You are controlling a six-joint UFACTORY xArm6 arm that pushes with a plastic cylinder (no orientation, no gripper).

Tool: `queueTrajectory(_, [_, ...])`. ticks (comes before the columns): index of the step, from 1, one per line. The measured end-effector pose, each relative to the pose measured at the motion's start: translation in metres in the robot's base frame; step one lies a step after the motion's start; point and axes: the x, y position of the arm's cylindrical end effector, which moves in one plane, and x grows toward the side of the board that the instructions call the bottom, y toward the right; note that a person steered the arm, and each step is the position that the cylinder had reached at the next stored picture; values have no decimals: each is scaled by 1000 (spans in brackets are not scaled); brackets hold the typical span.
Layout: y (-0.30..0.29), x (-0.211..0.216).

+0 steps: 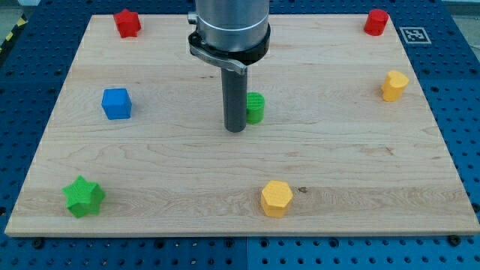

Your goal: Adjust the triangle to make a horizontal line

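Arm's rod comes down from the view's top centre, my tip (235,130) sits on the wooden board (360,150) roughly mid-board. No jaws on this thing, just a straight dark rod, so nothing to be apart or together; it isn't clamped on anything. Green block (256,108) sits right against the rod's right side in the view, partly hidden behind it, looks touching or as good as. Can't make out its shape properly, rounded-ish from what shows, so can't tell its long axis or which way it points. No block reads clearly as a triangle by itself; the task's triangle may be an arrangement of blocks, can't confirm from here. Rest of the layout: blue cube (116,103) at the view's left, about level with the green block but well apart from it. Green star (83,196) at the bottom-left corner. Yellow hexagon (276,199) at bottom centre, below and slightly right of the tip. Second yellow block (394,86) at the right edge, shape unclear, a bit higher in the view than the green block. Red star (127,23) top-left, red block (376,22) top-right. All are well apart from the tip except the green one beside it.
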Motion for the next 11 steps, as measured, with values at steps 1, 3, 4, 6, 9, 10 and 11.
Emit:
queueTrajectory(1, [0,-15])
queueTrajectory(3, [0,-46])
queueTrajectory(4, [0,-62])
queueTrajectory(6, [0,-99])
queueTrajectory(9, [0,-158])
queueTrajectory(10, [0,-178])
queueTrajectory(11, [0,-197])
